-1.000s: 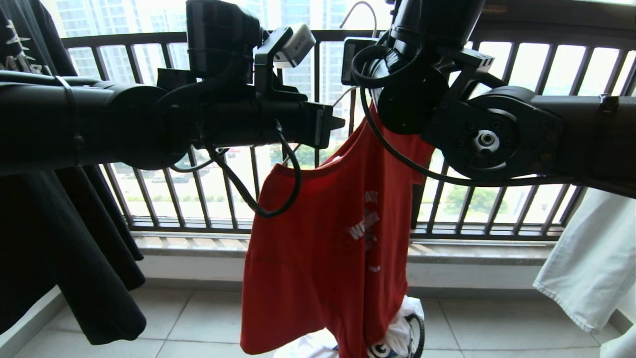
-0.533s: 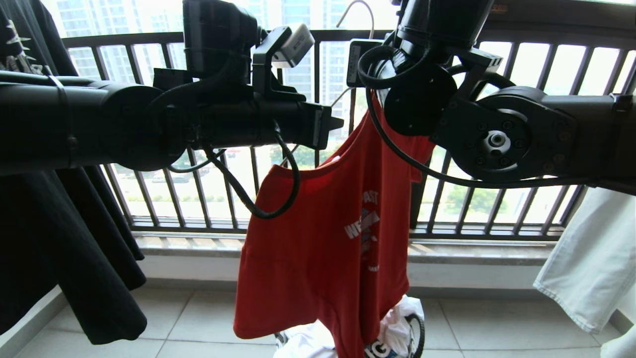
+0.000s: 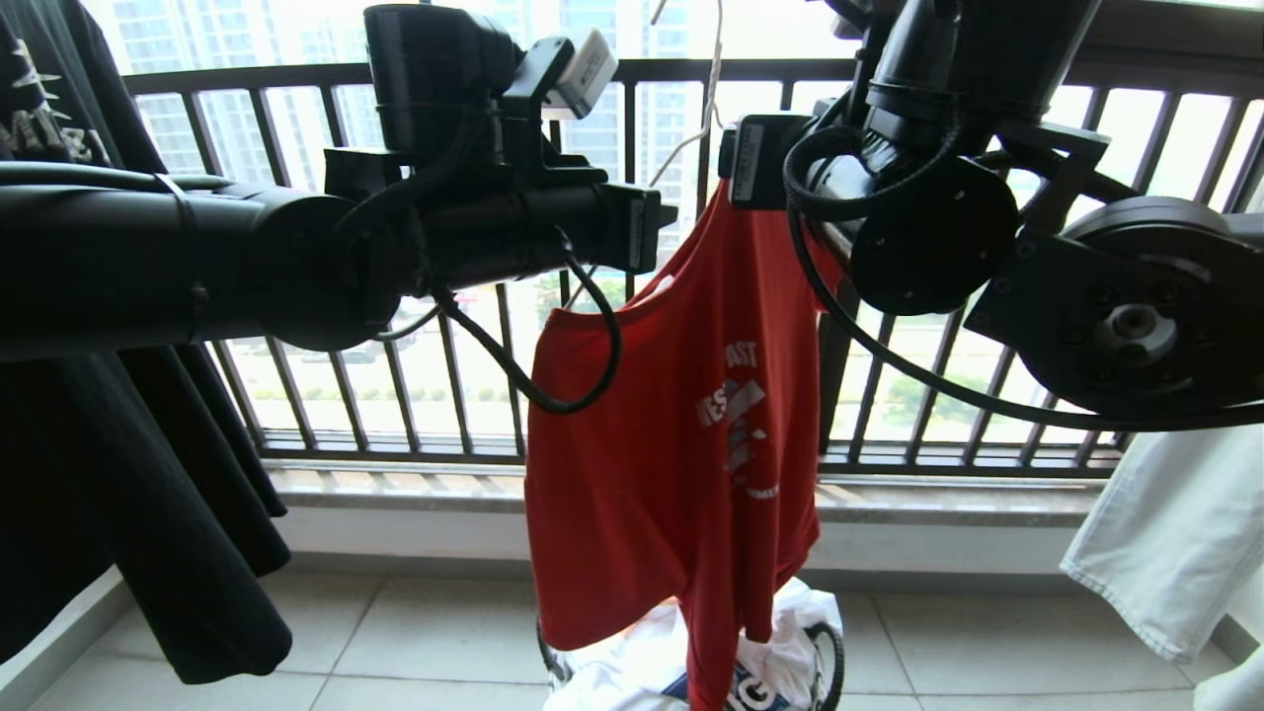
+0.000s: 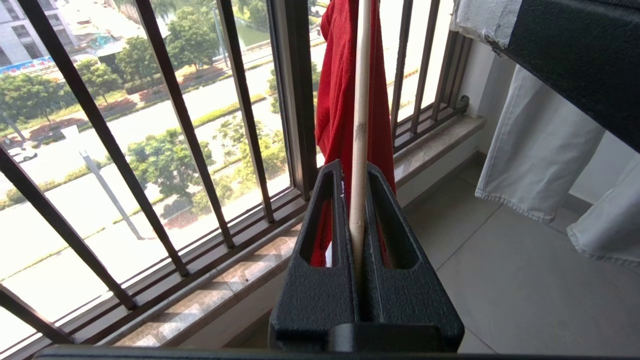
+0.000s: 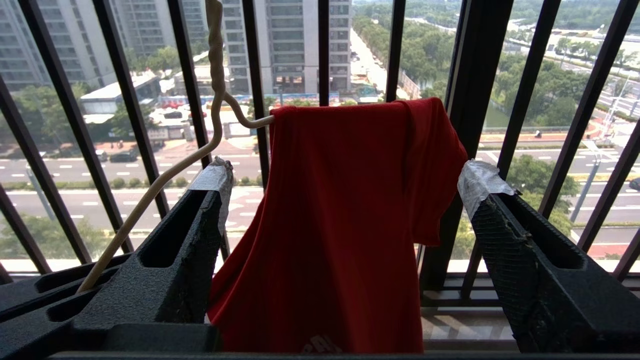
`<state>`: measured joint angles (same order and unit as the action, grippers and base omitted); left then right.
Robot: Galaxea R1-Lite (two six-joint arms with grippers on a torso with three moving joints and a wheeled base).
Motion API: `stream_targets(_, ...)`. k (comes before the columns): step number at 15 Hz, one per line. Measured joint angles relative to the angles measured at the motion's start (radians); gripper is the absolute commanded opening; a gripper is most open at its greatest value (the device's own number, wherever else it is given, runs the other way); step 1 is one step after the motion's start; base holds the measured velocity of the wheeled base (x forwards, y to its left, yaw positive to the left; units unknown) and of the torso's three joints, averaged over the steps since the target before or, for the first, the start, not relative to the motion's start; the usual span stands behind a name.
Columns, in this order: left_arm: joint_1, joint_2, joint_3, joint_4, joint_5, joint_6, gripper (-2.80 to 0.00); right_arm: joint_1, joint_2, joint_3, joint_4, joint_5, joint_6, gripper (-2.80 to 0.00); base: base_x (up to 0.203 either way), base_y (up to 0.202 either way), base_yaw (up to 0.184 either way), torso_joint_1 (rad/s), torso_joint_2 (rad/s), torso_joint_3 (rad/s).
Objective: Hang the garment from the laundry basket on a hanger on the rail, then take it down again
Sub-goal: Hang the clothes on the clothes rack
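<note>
1. Garment, a red short-sleeved T-shirt with pale chest print, is hanging lopsided from a thin whitish wire hanger, one shoulder draped over the wire, the other sagging.
2. Left gripper is pinching the hanger's sloping shoulder wire, jaws pressed together; right gripper is standing spread, straddling the draped shoulder without touching it.
3. Judging handling: cloth is looking light, limp, prone to sliding off; the springy wire is likely twisting. Best hold: the shoulder seam or collar.
4. White clothes in a small round white-mesh laundry basket are sitting just under the hem.
5. Black T-shirt and white cloth are flanking; black barred window railing is crowding close behind.
</note>
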<state>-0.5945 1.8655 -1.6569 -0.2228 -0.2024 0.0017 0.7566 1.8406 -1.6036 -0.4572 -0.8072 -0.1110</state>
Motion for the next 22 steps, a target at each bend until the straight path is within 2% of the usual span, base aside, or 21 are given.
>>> stream_targets(1, -0.001, 0.002, 0.001, 0.001, 0.000, -0.001, -2.80, 0.002, -0.027, 0.046, -0.014, 0.001, 0.002, -2.80, 0.000, 0.000, 0.000, 0.000, 0.00, 0.000)
stream_targets(4, 0.002, 0.003, 0.001, 0.002, 0.010, 0.000, -2.80, 0.002, -0.098, 0.198, -0.065, 0.008, 0.004, -2.80, 0.000, 0.000, 0.000, 0.000, 0.00, 0.000)
stream_targets(7, 0.002, 0.002, 0.001, 0.005, 0.010, 0.000, -2.80, 0.002, -0.126, 0.277, -0.088, 0.017, 0.003, -2.80, 0.000, 0.000, 0.000, 0.000, 0.00, 0.000)
stream_targets(10, 0.001, -0.005, 0.004, 0.008, 0.013, -0.002, -2.80, 0.002, -0.125, 0.285, -0.090, 0.071, 0.000, -2.80, 0.000, 0.000, 0.000, 0.000, 0.00, 0.000)
stream_targets(15, 0.001, -0.012, 0.015, 0.029, 0.043, -0.003, -2.80, 0.002, -0.078, 0.222, -0.085, 0.087, -0.019, -2.80, 0.000, 0.000, 0.000, 0.000, 0.00, 0.000)
stream_targets(16, 0.001, -0.013, 0.017, 0.031, 0.055, -0.004, -2.80, 0.002, -0.064, 0.207, -0.085, 0.089, -0.037, 0.00, 0.000, 0.000, 0.000, 0.000, 0.00, 0.000)
stream_targets(22, 0.000, -0.033, 0.044, 0.031, 0.064, -0.007, -2.80, 0.007, 0.015, 0.116, -0.068, 0.105, -0.062, 0.00, 0.000, 0.000, 0.000, 0.000, 0.00, 0.000)
